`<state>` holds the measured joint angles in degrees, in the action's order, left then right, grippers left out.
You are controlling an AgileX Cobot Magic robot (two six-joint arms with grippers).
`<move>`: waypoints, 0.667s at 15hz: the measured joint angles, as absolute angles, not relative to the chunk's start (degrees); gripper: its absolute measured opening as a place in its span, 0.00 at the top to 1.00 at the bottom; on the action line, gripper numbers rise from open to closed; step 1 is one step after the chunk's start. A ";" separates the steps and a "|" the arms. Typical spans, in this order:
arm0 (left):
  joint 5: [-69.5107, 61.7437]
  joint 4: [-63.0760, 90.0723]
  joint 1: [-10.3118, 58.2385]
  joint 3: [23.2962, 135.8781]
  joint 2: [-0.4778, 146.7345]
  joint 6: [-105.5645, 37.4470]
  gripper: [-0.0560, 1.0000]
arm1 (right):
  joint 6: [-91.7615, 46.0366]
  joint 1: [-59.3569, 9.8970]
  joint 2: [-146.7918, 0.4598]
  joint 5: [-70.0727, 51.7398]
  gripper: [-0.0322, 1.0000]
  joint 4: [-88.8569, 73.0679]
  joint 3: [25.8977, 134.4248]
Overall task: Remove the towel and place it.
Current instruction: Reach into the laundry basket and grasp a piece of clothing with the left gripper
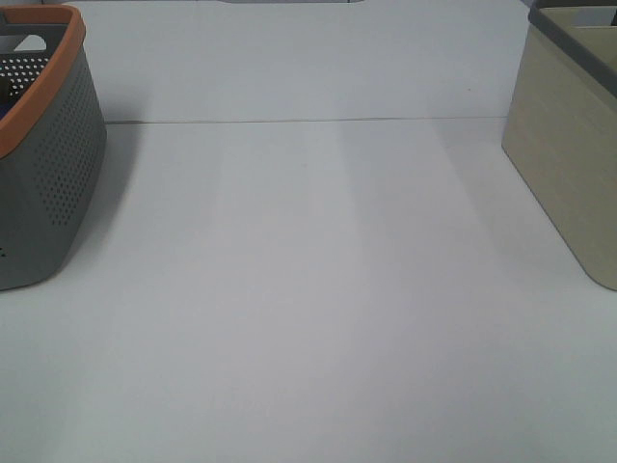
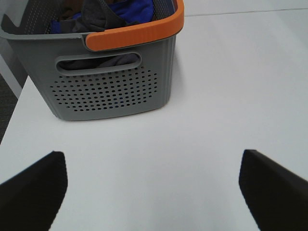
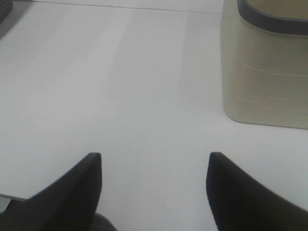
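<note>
White table (image 1: 308, 318), thin seam line (image 1: 308, 121) running straight across it toward 12 o'clock. Grey basket (image 1: 58, 164) at 9 o'clock in the exterior high view, cut off by the frame edge. It has perforated walls and an orange rim (image 1: 43, 95), and stands upright on the table. Left wrist view: handle slot (image 2: 98, 63) in its end wall, rows of holes under it, blue cloth (image 2: 137, 9) bundled inside. Beige bin (image 1: 559, 164) at 3 o'clock, smooth walls, dark grey rim (image 1: 578, 46), upright, partly out of frame, inside not visible. Basket and bin well apart, table surface between them.
</note>
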<state>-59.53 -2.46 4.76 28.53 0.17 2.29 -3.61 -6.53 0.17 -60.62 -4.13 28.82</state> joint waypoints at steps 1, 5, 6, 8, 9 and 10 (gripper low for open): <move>-59.53 -2.46 4.76 28.53 0.23 2.64 0.09 | -3.61 -6.53 0.17 -60.62 0.35 -4.13 28.82; -59.30 -5.56 4.76 31.23 3.55 5.50 0.09 | -3.61 -6.53 0.17 -60.62 0.35 -4.13 28.82; -59.13 -7.22 4.76 32.49 5.21 5.56 0.09 | -3.61 -6.53 0.17 -60.62 0.35 -4.13 28.82; -58.50 -10.43 4.76 34.66 9.05 6.93 0.09 | -3.61 -6.53 0.17 -60.62 0.35 -4.13 28.82; -57.47 -12.32 4.76 35.64 10.94 8.25 0.09 | -3.61 -6.53 0.17 -60.62 0.35 -4.13 28.82; -54.03 -15.64 4.76 37.41 14.90 11.86 0.09 | -3.61 -6.53 0.17 -60.62 0.35 -4.13 28.82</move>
